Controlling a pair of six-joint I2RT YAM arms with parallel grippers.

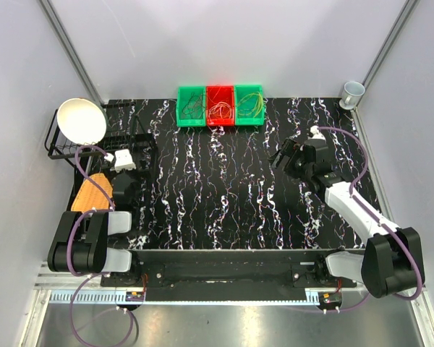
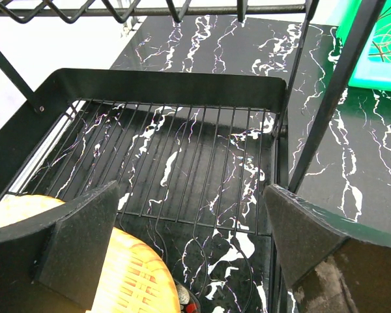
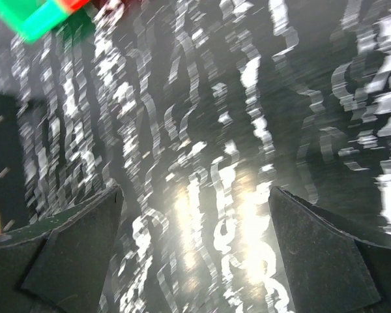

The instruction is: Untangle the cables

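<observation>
Nearest me, the left arm point(image 1: 94, 238) sits folded at its corner. The left jaws stand wide over the wire rack point(image 2: 182, 169), with nothing between them and a woven mat point(image 2: 133, 274) showing just beside one pad. Further out on my right, the right arm point(image 1: 354, 206) reaches over the bare middle of the bench point(image 1: 217, 195). The right jaws are wide too and hold nothing, though their wrist picture is smeared. A white bowl point(image 1: 81, 119) sits at the rack's far end.

At the far edge three trays point(image 1: 191, 123) stand side by side, green, red, green. The cables point(image 1: 220, 110) lie inside them as loose curly tufts, well apart from both arms. I judge them almost weightless, springy, and quick to snag on each other or slip from the pads. I would pinch a single strand where a loop rises clear of the clump, not at the knot itself. Then I would draw it out slowly so its neighbours stay in the tray.
</observation>
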